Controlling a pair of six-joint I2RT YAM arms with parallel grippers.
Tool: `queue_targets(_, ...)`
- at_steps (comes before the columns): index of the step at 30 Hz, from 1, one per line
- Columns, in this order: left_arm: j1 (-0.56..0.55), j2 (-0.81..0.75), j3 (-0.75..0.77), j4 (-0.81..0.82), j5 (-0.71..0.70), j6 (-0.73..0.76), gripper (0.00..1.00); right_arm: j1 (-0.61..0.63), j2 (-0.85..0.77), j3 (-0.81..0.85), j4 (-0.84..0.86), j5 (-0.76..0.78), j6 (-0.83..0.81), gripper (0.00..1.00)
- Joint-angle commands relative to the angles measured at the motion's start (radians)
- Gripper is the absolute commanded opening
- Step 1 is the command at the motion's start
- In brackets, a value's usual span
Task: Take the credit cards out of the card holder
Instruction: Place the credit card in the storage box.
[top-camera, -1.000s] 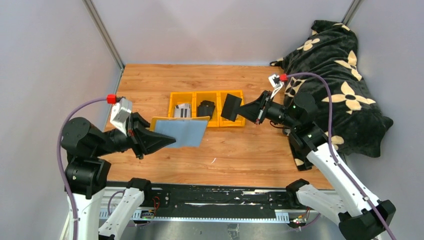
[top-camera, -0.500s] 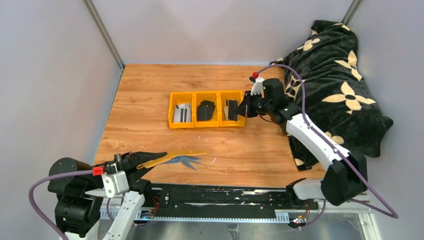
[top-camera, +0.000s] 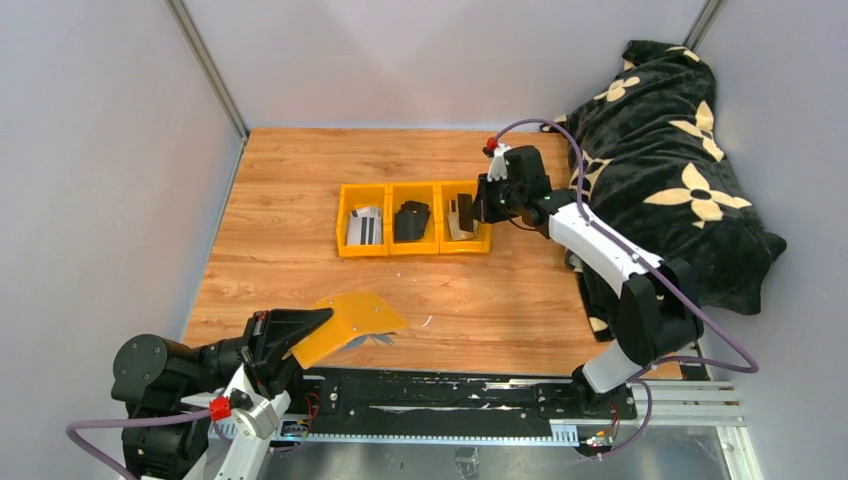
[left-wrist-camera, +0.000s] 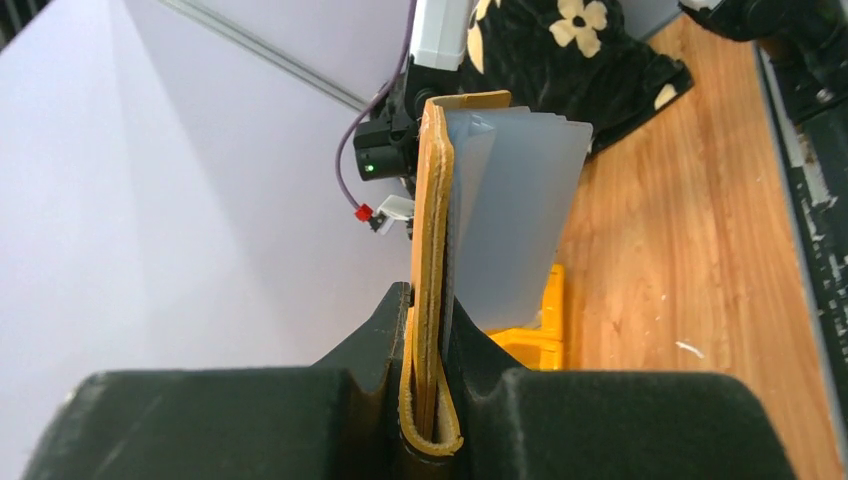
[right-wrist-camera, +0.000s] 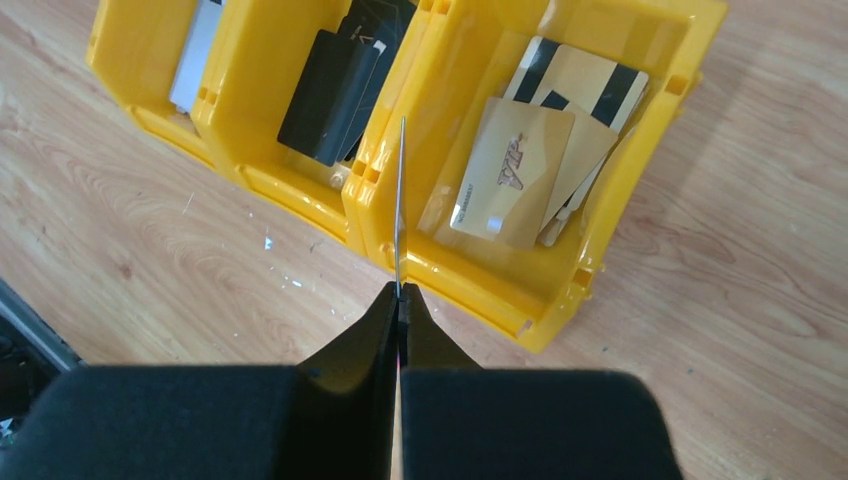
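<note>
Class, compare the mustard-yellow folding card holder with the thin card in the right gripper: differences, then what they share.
The mustard-yellow folding card holder is thick and doubled over, pale sheets fanning out; the thin card is one sheet, edge-on. The card holder hangs near the front edge of the wooden table; the card is above the yellow plastic bins. Both are pinched: by the left gripper and right gripper.

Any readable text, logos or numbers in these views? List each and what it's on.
"VIP" (slanted and blurred, so a likely reading only): on the top tan card in the right-hand yellow bin.
Small white marks on the black item: too small to read.
"NO." and a tiny row of digits: along the edge of the same tan card.
No other text is legible in any view.
</note>
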Motion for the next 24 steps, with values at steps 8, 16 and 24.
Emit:
queue_targets(8, 0.004, -0.021, -0.04, 0.0, 0.03, 0.208, 0.0, -0.008, 0.083, 0.073, 0.018, 0.039, -0.048, 0.0)
queue_targets(16, 0.004, -0.027, -0.046, -0.002, 0.031, 0.177, 0.0, 0.025, 0.118, 0.148, 0.048, -0.068, 0.021, 0.0)
queue_targets(24, 0.004, -0.036, -0.051, -0.002, 0.045, 0.178, 0.0, 0.079, 0.158, 0.267, 0.101, -0.121, 0.123, 0.0)
